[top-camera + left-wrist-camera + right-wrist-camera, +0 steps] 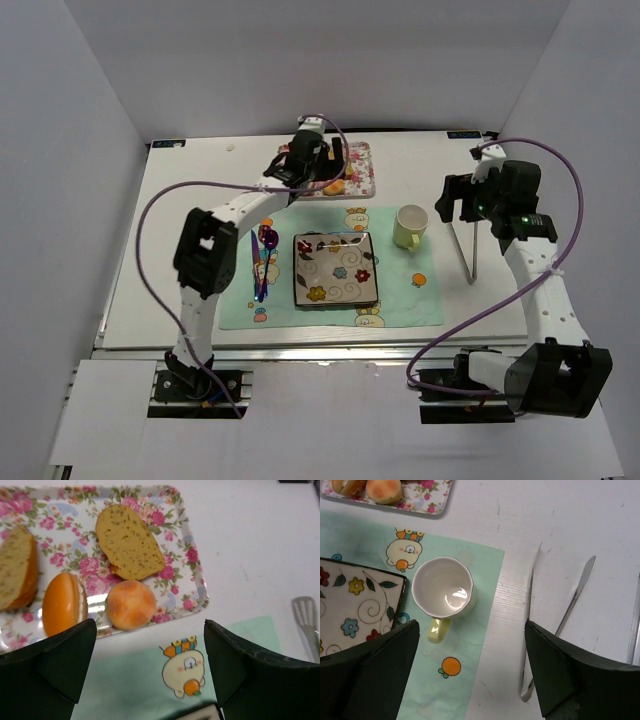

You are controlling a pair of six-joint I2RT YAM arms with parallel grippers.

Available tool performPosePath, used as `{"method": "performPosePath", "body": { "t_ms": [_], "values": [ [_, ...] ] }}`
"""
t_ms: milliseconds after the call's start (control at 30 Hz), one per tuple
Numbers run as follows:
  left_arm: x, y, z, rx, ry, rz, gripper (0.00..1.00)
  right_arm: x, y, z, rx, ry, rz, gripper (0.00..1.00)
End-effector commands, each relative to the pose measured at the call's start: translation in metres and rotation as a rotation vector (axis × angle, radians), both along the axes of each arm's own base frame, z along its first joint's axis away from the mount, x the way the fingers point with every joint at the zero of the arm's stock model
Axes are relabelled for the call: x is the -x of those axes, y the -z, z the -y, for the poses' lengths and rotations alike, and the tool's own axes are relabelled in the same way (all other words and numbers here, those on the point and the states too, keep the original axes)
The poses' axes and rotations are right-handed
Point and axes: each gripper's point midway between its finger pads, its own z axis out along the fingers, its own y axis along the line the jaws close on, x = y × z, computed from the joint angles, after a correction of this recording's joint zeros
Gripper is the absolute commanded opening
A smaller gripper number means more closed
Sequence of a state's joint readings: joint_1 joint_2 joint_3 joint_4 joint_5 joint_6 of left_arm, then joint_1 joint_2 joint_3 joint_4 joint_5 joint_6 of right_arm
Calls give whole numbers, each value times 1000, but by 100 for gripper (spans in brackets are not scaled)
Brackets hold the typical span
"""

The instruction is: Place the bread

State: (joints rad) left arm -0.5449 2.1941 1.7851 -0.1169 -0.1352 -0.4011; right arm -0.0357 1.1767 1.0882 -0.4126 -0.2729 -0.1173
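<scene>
The bread (62,604) is a smooth orange-golden oval lying on the floral tray (192,555), next to a rounder pale-orange ball (131,604) and two tan bread slices (127,541). My left gripper (150,670) hovers open above the tray, with nothing between its fingers. In the top view the left gripper (305,165) is at the back of the table over the tray (358,170). My right gripper (468,200) hangs open and empty to the right of the yellow cup (410,226).
A square flower-patterned plate (335,268) sits on the green mat (400,300), with a purple spoon (262,258) to its left. Metal tongs (529,625) lie right of the cup (442,586). The tip of the tongs is right of the tray.
</scene>
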Motion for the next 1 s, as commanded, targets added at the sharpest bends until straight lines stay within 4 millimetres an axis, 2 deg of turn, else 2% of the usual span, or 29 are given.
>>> {"method": "performPosePath", "body": {
  "t_ms": [0, 33, 67, 100, 133, 167, 200, 233, 267, 300, 333, 367, 400, 433, 500, 533, 567, 600, 733, 767, 800, 967],
  "values": [
    [47, -141, -30, 138, 3, 228, 92, 11, -7, 5, 22, -24, 35, 89],
    [65, -174, -43, 175, 3, 287, 72, 16, -5, 10, 108, -131, 70, 89],
    [74, -176, -52, 188, 3, 295, 46, 24, 2, 10, 139, -210, 65, 87],
    [96, -169, -72, 202, -18, 274, 0, 28, 14, 14, 148, -218, 36, 74],
    [107, -164, -83, 200, -34, 263, 0, 26, 19, 21, 149, -195, 17, 61],
    [118, -160, -95, 202, -48, 258, 0, 27, 27, 28, 140, -171, -9, 44],
    [130, -154, -105, 202, -58, 250, 0, 25, 31, 35, 129, -144, -16, 13],
    [144, -123, -120, 176, -86, 199, 0, 24, 36, 50, 119, -98, -26, 9],
    [162, -138, -132, 196, -95, 233, 11, 24, 41, 56, 116, -81, -36, 10],
    [172, -132, -140, 191, -107, 229, 28, 25, 46, 59, 115, -77, -56, 26],
    [183, -111, -152, 176, -147, 199, 48, 26, 61, 65, 122, -53, -120, 49],
    [197, -116, -163, 187, -165, 214, 75, 27, 70, 69, 120, -28, -160, 73],
    [204, -113, -168, 194, -177, 213, 80, 26, 77, 77, 141, 7, -197, 89],
    [211, -97, -176, 181, -202, 193, 85, 26, 93, 82, 144, 18, -251, 89],
    [223, -96, -183, 199, -216, 202, 88, 24, 106, 95, 177, 91, -277, 89],
    [226, -92, -184, 215, -224, 194, 89, 26, 120, 96, 185, 108, -302, 89],
    [232, -85, -187, 223, -231, 188, 89, 16, 121, 100, 208, 128, -266, 89],
    [234, -82, -188, 241, -242, 179, 89, 17, 134, 98, 235, 132, -295, 90],
    [238, -73, -190, 253, -253, 166, 89, 4, 159, 102, 294, 194, -337, 87],
    [238, -73, -191, 245, -253, 163, 90, -1, 159, 104, 289, 206, -338, 86],
    [238, -72, -192, 227, -252, 161, 90, -1, 170, 103, 277, 209, -373, 86],
    [238, -67, -194, 193, -258, 143, 90, -14, 193, 102, 226, 249, -426, 81]
  ]
}}
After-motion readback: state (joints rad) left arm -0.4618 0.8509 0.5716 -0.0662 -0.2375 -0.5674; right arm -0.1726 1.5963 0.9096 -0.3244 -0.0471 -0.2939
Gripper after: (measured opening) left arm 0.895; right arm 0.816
